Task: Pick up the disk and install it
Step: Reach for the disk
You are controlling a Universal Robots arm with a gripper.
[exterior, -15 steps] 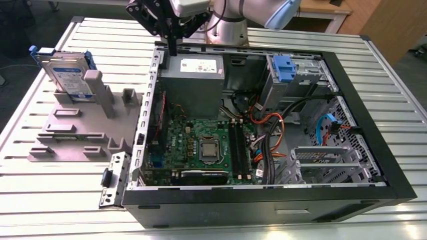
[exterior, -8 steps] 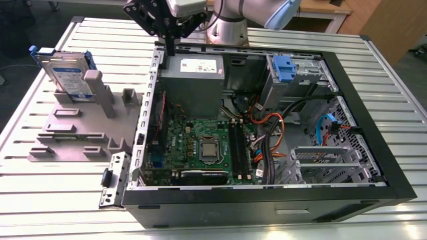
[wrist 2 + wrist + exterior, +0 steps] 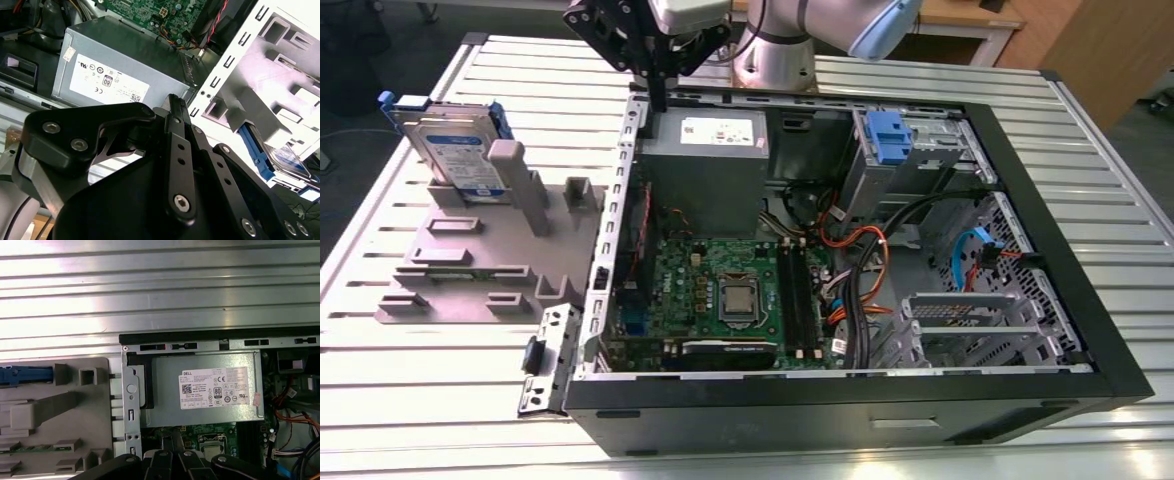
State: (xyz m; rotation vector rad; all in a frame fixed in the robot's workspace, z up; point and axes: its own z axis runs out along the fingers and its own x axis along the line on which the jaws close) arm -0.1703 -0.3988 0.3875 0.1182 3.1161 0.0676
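The disk, a flat silver slab with a white-and-blue label framed in blue plastic, is stood on edge in a slot of a matte grey moulded fixture. It is found at the exterior view's left, outside the computer case. Its upper edge and blue end tabs are exposed above the fixture. The fixture and case are carried by a table of ribbed, shiny metal slats.

The black-rimmed case is laid on its side, open face up. Within it are held a boxy grey power supply with a white label, a green motherboard, loose orange and black cables, a bare-metal drive cage and a smaller blue bracket.

The tool is poised over the case's rear edge, just beside the power supply and well apart from the disk. In the second wrist view its black fingers are seen pressed together, with nothing gripped.
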